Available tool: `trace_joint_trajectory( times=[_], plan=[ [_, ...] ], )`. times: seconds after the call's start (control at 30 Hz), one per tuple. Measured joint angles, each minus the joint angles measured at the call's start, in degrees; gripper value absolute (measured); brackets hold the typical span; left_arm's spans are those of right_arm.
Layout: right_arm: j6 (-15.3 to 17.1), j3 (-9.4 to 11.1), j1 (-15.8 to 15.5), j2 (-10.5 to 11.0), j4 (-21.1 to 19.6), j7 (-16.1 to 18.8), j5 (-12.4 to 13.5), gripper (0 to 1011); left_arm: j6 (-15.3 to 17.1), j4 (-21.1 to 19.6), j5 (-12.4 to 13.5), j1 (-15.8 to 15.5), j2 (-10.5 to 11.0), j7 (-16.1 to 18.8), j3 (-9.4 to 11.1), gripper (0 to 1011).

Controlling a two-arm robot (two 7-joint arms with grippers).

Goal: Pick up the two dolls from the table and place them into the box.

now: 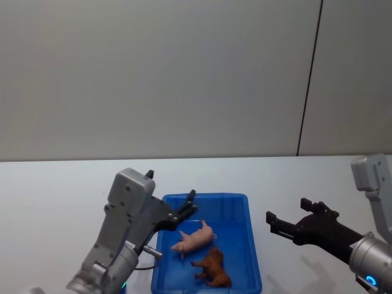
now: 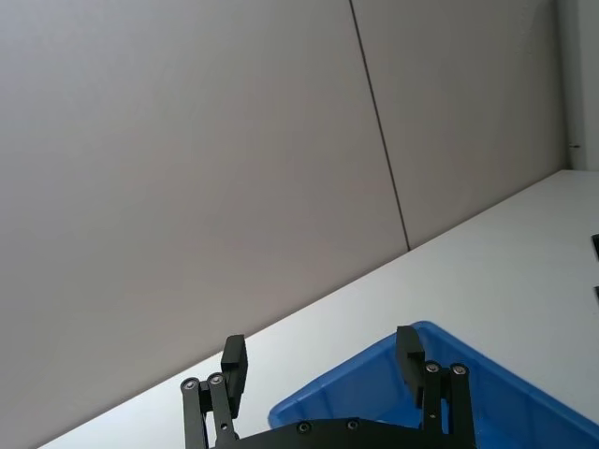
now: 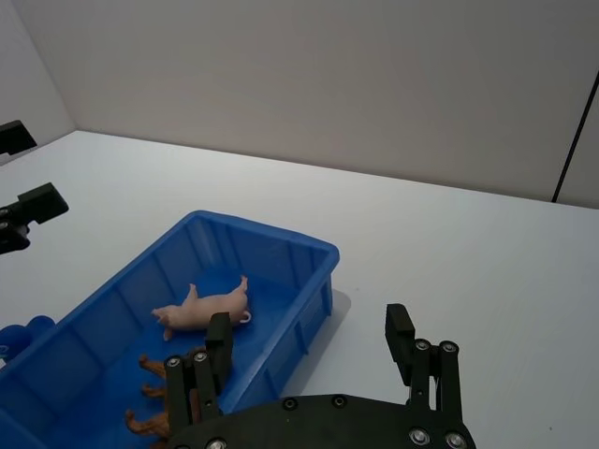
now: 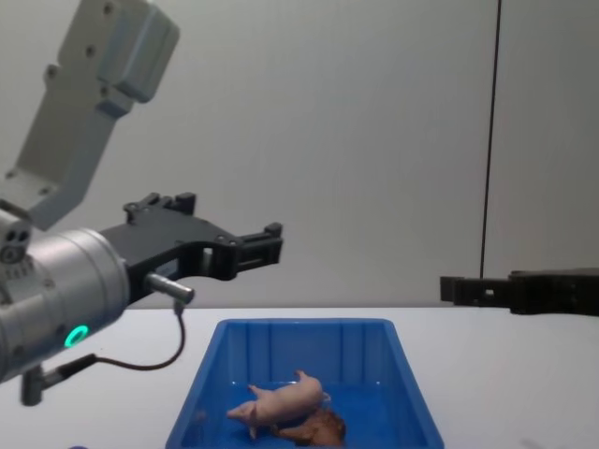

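The blue box (image 1: 244,199) stands on the white table (image 1: 49,196) in front of me. Both dolls lie inside it: the pale pink pig (image 1: 195,239) on its side, and the reddish-brown shaggy dog (image 1: 212,267) just nearer to me, beside the pig. From the side, my right gripper partly hides the dog (image 4: 318,428). My left gripper (image 1: 190,205) hovers open above the box's far left corner with nothing between its fingers (image 2: 234,360). My right gripper (image 1: 285,212) hangs open and empty above the table to the right of the box. Its wrist view looks down on the pig (image 3: 208,309) in the box (image 3: 271,234).
A plain grey wall with a dark vertical seam (image 1: 309,79) rises behind the table's far edge. Bare white tabletop spreads to the right of the box; a blue rounded object lies to the left. A black cable (image 4: 140,363) loops under my left wrist.
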Motion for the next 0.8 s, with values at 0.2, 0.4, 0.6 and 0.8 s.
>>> trace_joint_trajectory(
  times=[0.2,0.4,0.6,0.8],
  plan=[
    [-0.2,0.3,-0.7,0.6,-0.7,0.1,0.3,1001,2.8,-3.2,-0.5,2.5,2.3,3.6,-0.9,1002],
    [-0.4,0.5,-1.1,1.1,-1.1,0.1,0.5,1001,5.1,-5.8,-2.0,5.0,4.5,6.7,-1.7,1002],
    [-0.5,0.6,-1.4,1.3,-1.3,0.2,0.6,1001,6.9,-7.8,-4.2,8.4,6.9,9.9,-2.5,1002],
    [-0.5,0.7,-1.5,1.5,-1.4,0.2,0.6,1001,7.1,-8.4,-5.9,10.6,8.2,11.3,-3.0,1002]
  ],
)
